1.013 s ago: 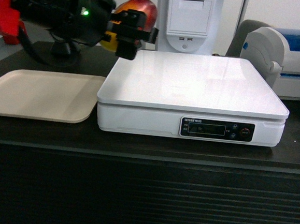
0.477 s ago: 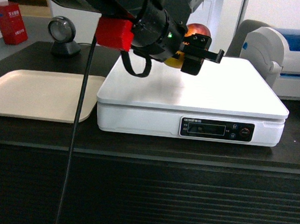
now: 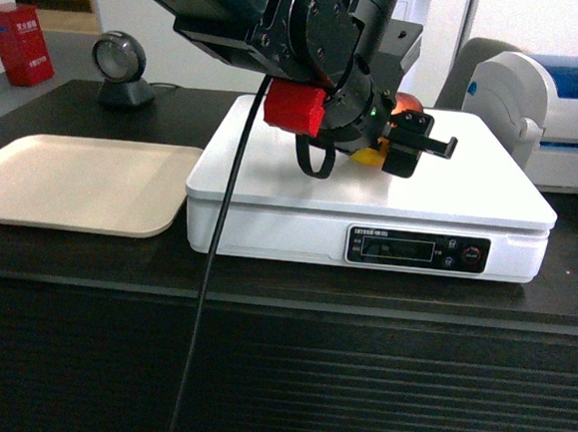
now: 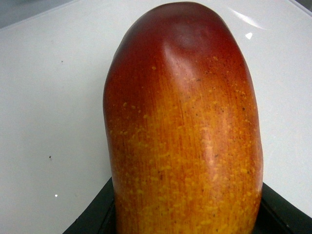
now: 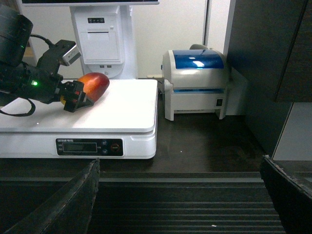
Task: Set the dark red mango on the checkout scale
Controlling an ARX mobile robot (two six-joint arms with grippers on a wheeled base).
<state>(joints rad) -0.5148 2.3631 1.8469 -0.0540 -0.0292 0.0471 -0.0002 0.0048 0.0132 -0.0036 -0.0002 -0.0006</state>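
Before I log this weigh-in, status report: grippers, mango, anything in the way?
Left gripper shut on dark red mango, low over the scale platform. Right gripper open, off to the side. Nothing on the platform in the way.

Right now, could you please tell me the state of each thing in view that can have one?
dark red mango: held in the left gripper, low over the platform; contact with it cannot be told.
left gripper: shut on the mango, above the scale.
right gripper: open, holding nothing, back from the counter.
scale: platform bare apart from the mango; display too small to read.
beige tray: empty, left of the scale.
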